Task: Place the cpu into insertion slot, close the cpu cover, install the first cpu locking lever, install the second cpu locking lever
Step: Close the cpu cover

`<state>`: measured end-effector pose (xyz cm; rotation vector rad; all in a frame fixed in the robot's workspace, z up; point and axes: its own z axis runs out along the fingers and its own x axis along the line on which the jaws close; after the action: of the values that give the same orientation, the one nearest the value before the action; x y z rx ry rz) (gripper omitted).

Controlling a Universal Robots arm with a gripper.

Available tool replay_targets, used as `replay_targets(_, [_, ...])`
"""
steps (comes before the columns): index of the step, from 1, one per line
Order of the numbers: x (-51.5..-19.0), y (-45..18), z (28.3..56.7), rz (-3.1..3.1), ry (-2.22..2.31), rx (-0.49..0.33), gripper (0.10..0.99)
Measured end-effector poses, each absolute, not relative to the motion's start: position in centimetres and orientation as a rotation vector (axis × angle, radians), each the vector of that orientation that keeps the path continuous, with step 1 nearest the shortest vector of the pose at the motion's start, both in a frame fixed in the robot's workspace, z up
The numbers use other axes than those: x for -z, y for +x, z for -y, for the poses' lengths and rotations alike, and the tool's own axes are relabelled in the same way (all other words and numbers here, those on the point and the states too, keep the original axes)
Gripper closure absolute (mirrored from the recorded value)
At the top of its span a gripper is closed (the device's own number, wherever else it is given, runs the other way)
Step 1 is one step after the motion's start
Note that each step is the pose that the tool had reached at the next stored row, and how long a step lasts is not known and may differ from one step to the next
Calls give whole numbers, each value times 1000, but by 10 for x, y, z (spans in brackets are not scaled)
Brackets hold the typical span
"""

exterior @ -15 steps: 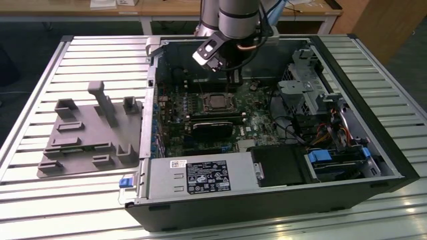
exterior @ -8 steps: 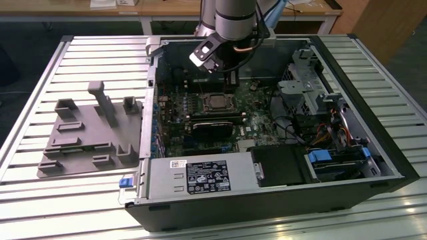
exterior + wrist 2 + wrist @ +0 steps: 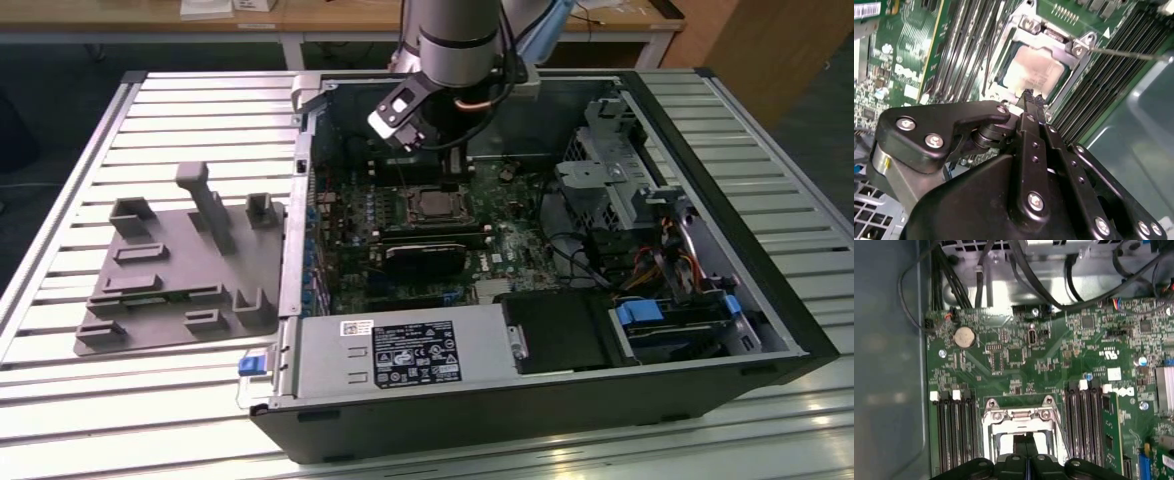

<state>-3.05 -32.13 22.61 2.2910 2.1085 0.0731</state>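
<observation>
Gripper [image 3: 1030, 95] fingers [image 3: 1027, 120] pinched together, empty, just above cpu [image 3: 1031, 70] under the closed cpu cover [image 3: 1074, 50]; I'd push the free locking lever [image 3: 1124, 52] down steady.

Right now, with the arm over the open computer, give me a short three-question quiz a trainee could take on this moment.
1. True or false: the cpu lies under the closed cpu cover.
2. Pick one. The fingers are: A) spread wide open; B) shut together close to the cpu cover; C) clamped on a cable.
3. In the exterior view, on which side of the computer case does the grey fixture tray lie?

Key: 1 true. 2 B. 3 the exterior view's left.
</observation>
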Motion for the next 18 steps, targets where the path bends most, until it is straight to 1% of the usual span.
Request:
replay_targets(11, [-218, -43, 323, -2098, 2300, -73, 984])
replay_targets(18, [-221, -43, 323, -2098, 2300, -73, 984])
